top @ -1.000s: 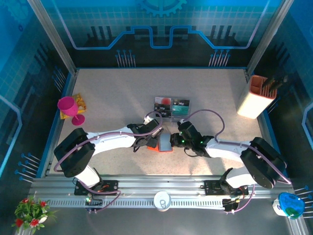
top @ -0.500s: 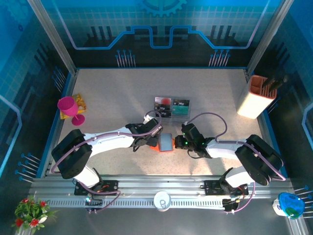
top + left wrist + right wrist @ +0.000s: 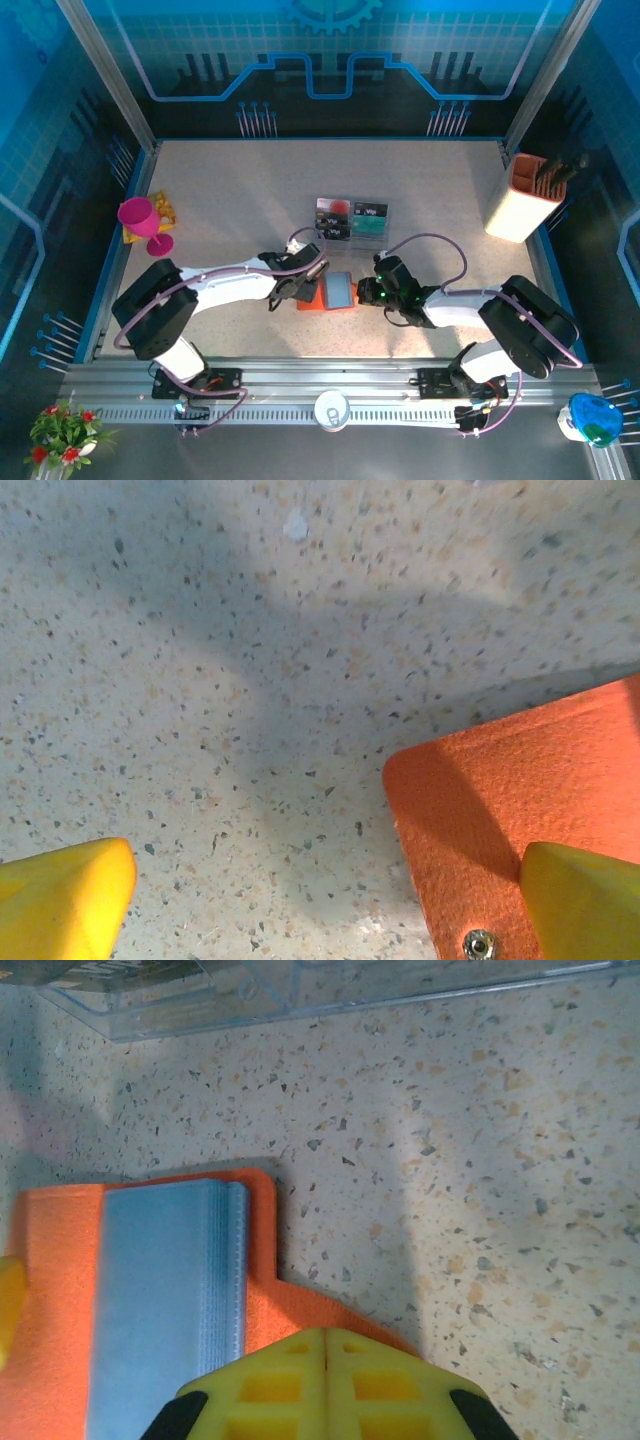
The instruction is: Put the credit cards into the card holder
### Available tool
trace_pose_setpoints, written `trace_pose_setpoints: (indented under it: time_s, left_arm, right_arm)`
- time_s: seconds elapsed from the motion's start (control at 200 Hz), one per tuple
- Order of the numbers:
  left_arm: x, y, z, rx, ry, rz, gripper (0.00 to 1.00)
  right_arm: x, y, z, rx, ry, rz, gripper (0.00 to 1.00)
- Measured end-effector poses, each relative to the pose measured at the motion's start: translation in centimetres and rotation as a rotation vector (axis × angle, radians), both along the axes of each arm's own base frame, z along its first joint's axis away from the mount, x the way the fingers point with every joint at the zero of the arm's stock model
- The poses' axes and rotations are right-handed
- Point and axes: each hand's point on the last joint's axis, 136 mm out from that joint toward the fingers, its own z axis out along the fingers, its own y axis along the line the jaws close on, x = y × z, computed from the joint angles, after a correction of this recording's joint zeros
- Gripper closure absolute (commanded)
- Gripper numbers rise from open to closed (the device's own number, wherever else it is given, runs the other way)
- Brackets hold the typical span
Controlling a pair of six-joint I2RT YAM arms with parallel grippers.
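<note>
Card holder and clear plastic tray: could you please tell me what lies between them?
Only bare speckled table; the right wrist view shows an open strip of it between the card holder and the clear tray.

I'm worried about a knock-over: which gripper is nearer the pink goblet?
Left. The left gripper is at the card holder's left edge, on the pink goblet's side; the right gripper is at the holder's right edge, farther away.

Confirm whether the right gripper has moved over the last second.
Yes. In the top view the right gripper has slipped slightly toward the near edge of the table, and its gap to the clear tray behind it has widened.
</note>
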Motion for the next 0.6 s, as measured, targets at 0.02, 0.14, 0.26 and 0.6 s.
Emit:
trace_pose_setpoints:
  time_s: [0.02,0.14,0.26,0.6]
  left_arm:
    - [0.0,0.1,-0.2,0.006,0.005,0.001,0.01]
    - [0.0,0.0,-1.0,0.019,0.019,0.014,0.01]
    - [0.2,0.0,-0.9,0.021,0.018,0.017,0.01]
    - [0.0,-1.0,1.6,-0.076,0.012,0.01,0.01]
  right_arm:
    - [0.0,0.0,0.0,0.002,0.0,-0.002,1.0]
    - [0.0,0.0,0.0,0.011,0.0,-0.008,1.0]
    - [-0.1,0.0,-0.1,0.019,0.002,-0.016,1.0]
    - [-1.0,0.3,0.0,0.036,0.005,-0.028,1.0]
